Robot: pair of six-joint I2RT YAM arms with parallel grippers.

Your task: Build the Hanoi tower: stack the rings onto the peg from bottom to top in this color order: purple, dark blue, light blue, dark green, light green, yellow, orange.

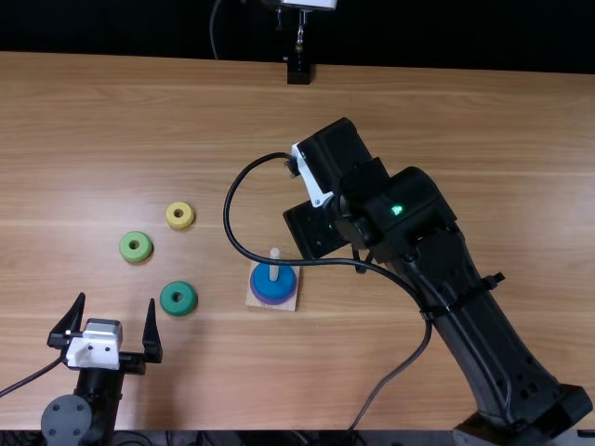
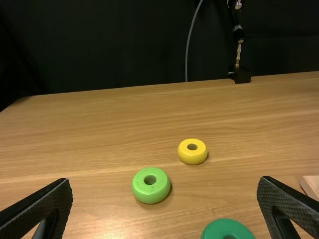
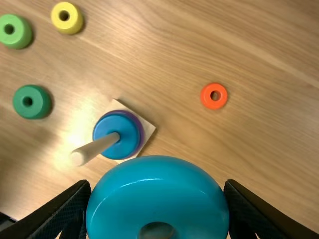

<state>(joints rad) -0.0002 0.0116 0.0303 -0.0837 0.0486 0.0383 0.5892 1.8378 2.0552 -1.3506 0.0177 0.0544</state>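
Observation:
In the top view my left gripper (image 1: 104,325) stands open at lower left; in the left wrist view the same gripper (image 2: 164,191) has nothing between its fingers. My right gripper (image 1: 316,229) is right of the wooden peg (image 1: 274,268), its fingertips hidden under the arm. In the right wrist view that gripper (image 3: 157,191) is shut on the light blue ring (image 3: 157,199). A dark blue ring (image 3: 117,130) lies over a purple ring (image 3: 140,133) around the peg. Loose on the table are dark green (image 1: 178,298), light green (image 1: 136,247), yellow (image 1: 179,216) and orange (image 3: 215,95) rings.
The peg's square wooden base (image 1: 262,304) rests on the table (image 1: 446,107). A black cable (image 1: 238,243) from the right arm loops over the peg area. A black stand (image 1: 298,72) is at the table's far edge.

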